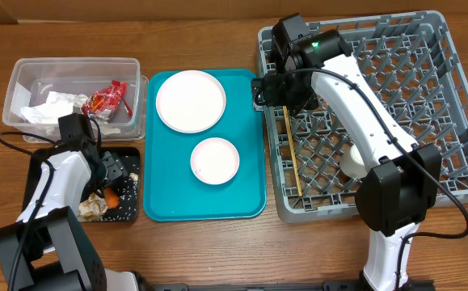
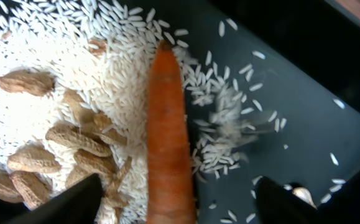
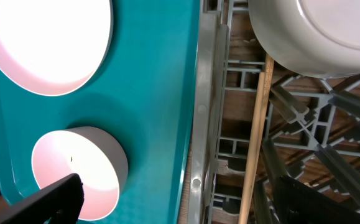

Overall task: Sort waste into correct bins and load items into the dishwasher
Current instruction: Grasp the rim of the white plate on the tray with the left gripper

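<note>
Carrot [image 2: 167,137] lies on rice [image 2: 49,43] in the black tray [image 2: 304,112], lower left of the overhead frame, its long axis running straight up the left wrist view between the spread, empty fingers of my left tool [image 2: 180,190]. My right tool [image 3: 180,186] hangs released over the left rim of the rack [image 1: 460,105], a chopstick [image 3: 254,143] lying lengthwise below it. Plate [image 1: 190,101] and bowl [image 1: 214,160] sit on the teal tray [image 1: 161,202] just left of that tool, so I judge the right arm nearer.
</note>
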Action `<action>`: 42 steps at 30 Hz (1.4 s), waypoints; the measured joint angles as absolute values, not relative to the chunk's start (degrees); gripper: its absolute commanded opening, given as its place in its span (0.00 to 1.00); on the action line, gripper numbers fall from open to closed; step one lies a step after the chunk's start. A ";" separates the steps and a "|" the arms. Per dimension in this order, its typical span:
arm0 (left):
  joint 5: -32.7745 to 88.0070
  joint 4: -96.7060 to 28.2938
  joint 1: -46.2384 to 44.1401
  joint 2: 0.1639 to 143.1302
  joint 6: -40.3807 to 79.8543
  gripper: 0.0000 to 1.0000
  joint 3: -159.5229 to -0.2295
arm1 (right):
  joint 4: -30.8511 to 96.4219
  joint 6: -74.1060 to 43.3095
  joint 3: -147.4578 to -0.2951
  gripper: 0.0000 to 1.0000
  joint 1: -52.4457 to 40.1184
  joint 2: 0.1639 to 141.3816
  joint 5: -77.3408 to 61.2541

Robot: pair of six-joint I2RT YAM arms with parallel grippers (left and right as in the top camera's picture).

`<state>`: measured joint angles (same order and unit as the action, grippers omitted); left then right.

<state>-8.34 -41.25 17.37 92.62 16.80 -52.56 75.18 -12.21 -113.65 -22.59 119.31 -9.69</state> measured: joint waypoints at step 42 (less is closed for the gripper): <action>3.60 -38.33 -12.40 103.77 35.00 0.50 -76.97 | 75.20 -12.21 -113.65 1.00 -22.59 119.31 -9.69</action>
<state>3.60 -38.33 -12.40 103.77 35.00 -76.97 75.20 -12.21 -113.65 -22.59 119.31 -9.69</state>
